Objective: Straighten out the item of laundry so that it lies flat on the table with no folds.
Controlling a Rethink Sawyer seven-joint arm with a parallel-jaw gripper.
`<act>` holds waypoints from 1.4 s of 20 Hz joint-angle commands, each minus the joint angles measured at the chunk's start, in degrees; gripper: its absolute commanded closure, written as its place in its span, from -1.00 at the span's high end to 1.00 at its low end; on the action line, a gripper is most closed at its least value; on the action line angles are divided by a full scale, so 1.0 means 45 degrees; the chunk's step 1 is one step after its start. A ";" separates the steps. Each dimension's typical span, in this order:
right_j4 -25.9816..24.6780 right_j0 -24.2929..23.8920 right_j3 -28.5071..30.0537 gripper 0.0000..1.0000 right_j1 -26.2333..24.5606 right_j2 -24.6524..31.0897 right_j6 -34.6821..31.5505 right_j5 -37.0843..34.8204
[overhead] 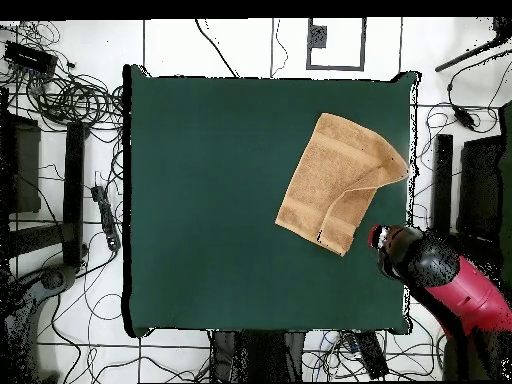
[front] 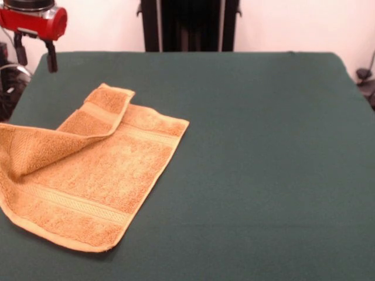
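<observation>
In the front view, the golden-orange terry towel (front: 94, 175) lies on the left, near part of the dark green worktop (front: 263, 164), one corner folded diagonally over its far-left part, so a flap covers the pile beneath and hides one paler band. The gripper (front: 36, 54) hangs at the top left beyond the towel's far corner, apart from the cloth and holding nothing; two dark fingers (front: 51, 58) hang with a clear gap between them, fairly wide. In the overhead view, the towel (overhead: 335, 180) sits close to the worktop's (overhead: 220, 200) right edge, and the red arm reaches in from the lower right, the gripper (overhead: 378, 238) just beside the folded corner, probably poised to seize that flap.
</observation>
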State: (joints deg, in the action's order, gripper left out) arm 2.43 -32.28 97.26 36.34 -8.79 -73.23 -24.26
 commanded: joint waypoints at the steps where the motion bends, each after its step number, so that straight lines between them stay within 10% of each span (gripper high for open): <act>1: -0.0305 0.0234 0.0027 1.00 -0.0415 0.1732 -0.0941 -0.0782; 28: -0.0137 0.0416 -0.0020 1.00 -0.0670 0.2491 -0.1241 -0.0571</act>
State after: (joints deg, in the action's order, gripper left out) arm 2.42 -32.71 97.13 36.65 -5.52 -73.23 -24.26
